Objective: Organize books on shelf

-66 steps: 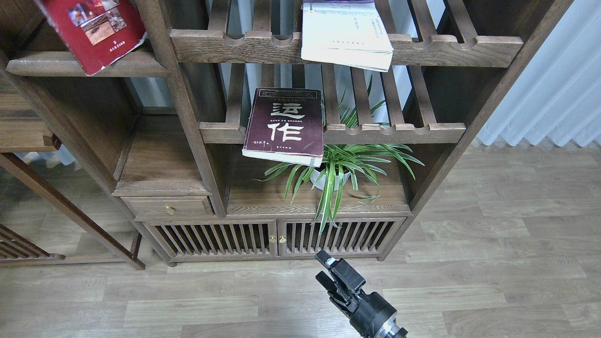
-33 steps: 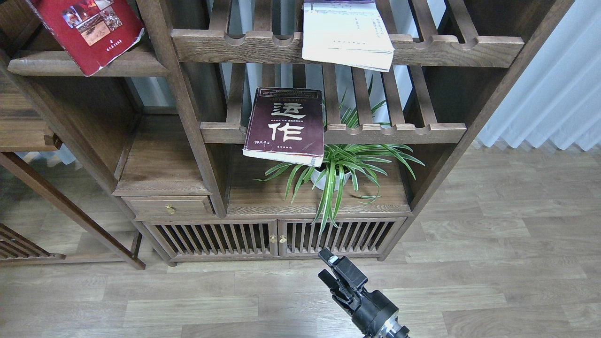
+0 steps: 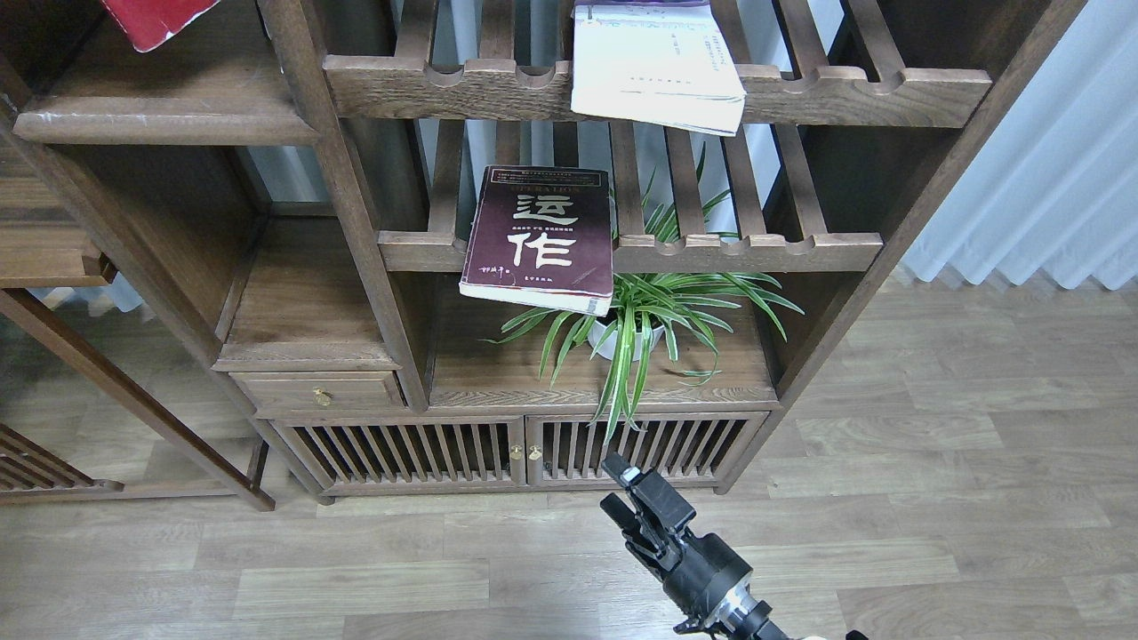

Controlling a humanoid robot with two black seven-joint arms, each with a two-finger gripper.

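Note:
The dark maroon book [image 3: 540,236] with big white characters lies flat on the middle slatted rack, its front end hanging over the rail. The thick white book [image 3: 653,67] lies on the upper slatted rack and also overhangs. Only a corner of the red book [image 3: 156,16] shows at the top left edge, above the solid brown shelf [image 3: 164,124] with whitish scuffs. My right gripper [image 3: 613,489] is low over the floor in front of the cabinet doors, its two fingers apart and empty, far below all the books. My left gripper is out of view.
A potted spider plant [image 3: 636,324] stands under the maroon book, its leaves drooping past the slatted cabinet doors [image 3: 524,449]. A ledge with a brass-knobbed drawer [image 3: 320,391] is at lower left. A curtain [image 3: 1049,178] hangs at right. Wood floor lies in front.
The red book has moved up and back, almost out of the top of the frame. My right gripper has risen slightly towards the cabinet. The other two books have not moved.

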